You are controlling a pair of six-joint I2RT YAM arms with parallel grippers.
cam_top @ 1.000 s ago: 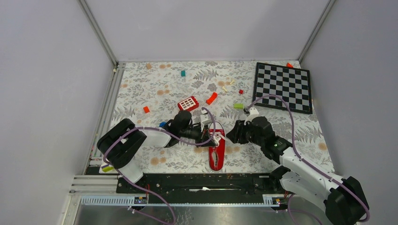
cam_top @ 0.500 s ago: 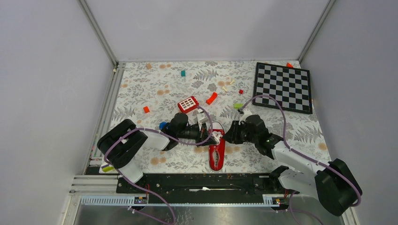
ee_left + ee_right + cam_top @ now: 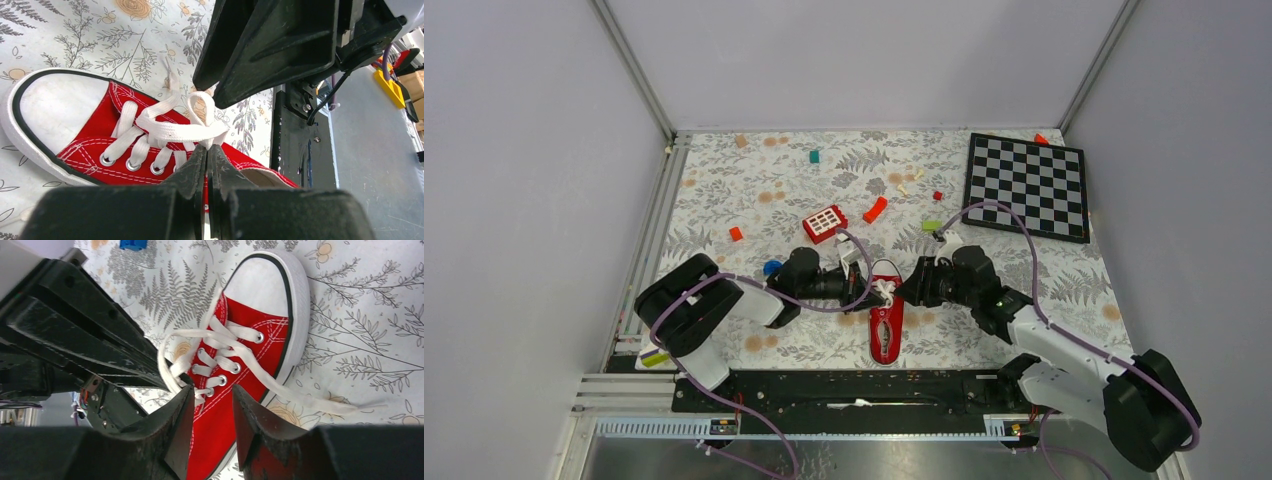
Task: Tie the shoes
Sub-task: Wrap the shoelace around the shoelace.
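Observation:
The red sneaker (image 3: 886, 325) with white toe cap and white laces lies on the floral table between my arms, toe pointing away. My left gripper (image 3: 871, 289) is at its left side, shut on a loop of the white lace (image 3: 185, 131) above the tongue; the pinch shows in the left wrist view (image 3: 207, 148). My right gripper (image 3: 904, 292) is just right of the shoe, open, its jaws (image 3: 212, 396) apart above the shoe's red side (image 3: 250, 340), holding nothing. A loose lace end (image 3: 325, 404) trails onto the table.
A red block with white squares (image 3: 825, 221) and a curved red-orange piece (image 3: 875, 210) lie just beyond the shoe. A blue block (image 3: 771, 267) sits by the left arm. A chessboard (image 3: 1027, 185) is at the far right. Small blocks are scattered at the back.
My left gripper has hardly moved, still shut on the lace over the shoe. My right gripper has moved left, closer to the shoe.

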